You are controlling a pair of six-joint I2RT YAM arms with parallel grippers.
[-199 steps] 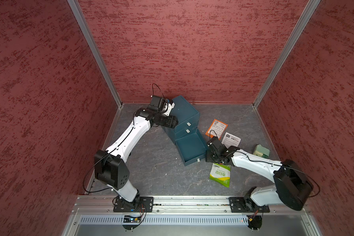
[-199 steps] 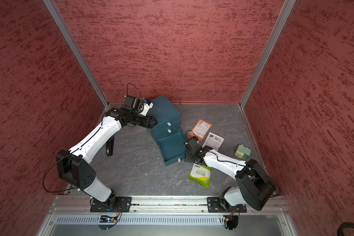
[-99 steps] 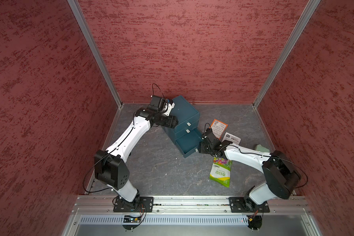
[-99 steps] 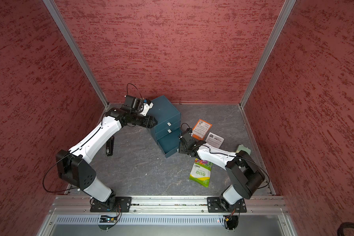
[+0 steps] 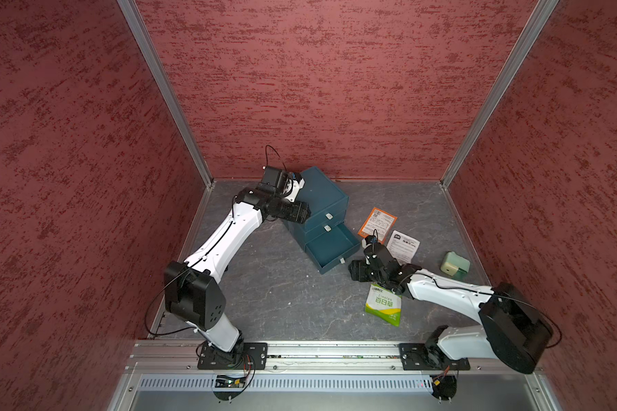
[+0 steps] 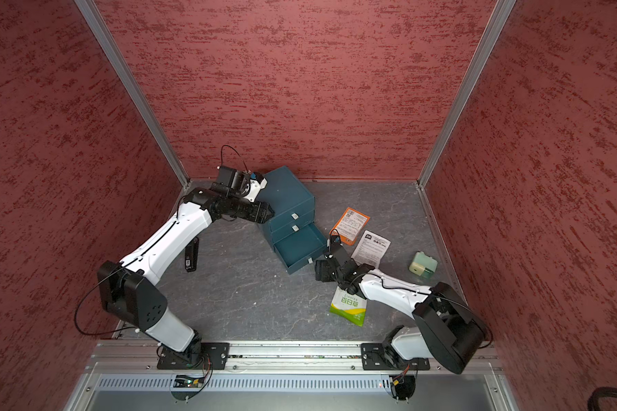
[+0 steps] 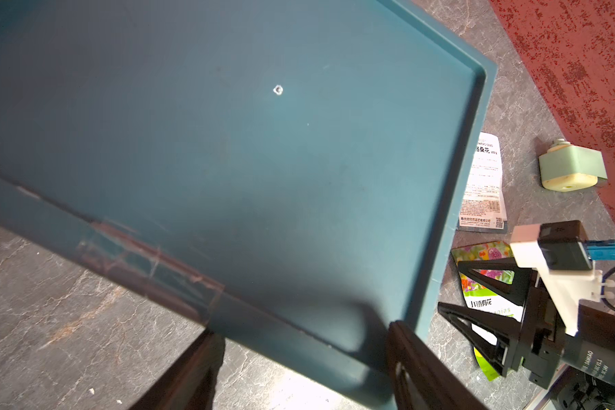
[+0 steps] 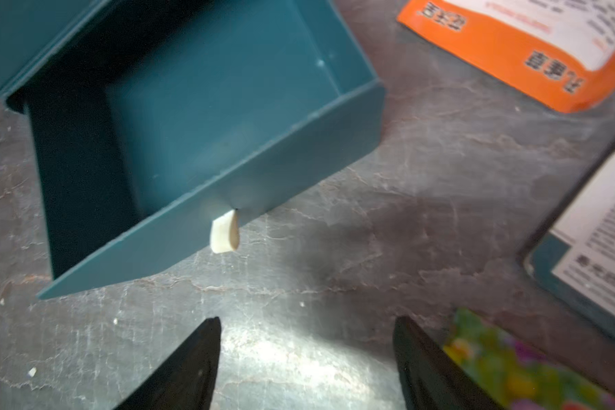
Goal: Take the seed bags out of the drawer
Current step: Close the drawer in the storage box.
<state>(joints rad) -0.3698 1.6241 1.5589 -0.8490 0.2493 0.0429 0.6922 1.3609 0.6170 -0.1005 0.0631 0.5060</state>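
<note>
all out: orange seed packet [image 5: 377, 225], white packet [image 5: 403, 246], green packet [image 5: 383, 307] flat on grey surface [image 5: 282, 295] beside empty teal drawer [image 5: 330, 245], toward right edge. likely light, floppy: pinch an edge. right gripper [image 8: 306, 319] jaws spread, empty; left gripper [image 7: 300, 328] jaws: can't tell.

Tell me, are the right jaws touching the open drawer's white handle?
Apart. The right wrist view shows bare floor between the white handle and the open jaws of the right gripper.
</note>
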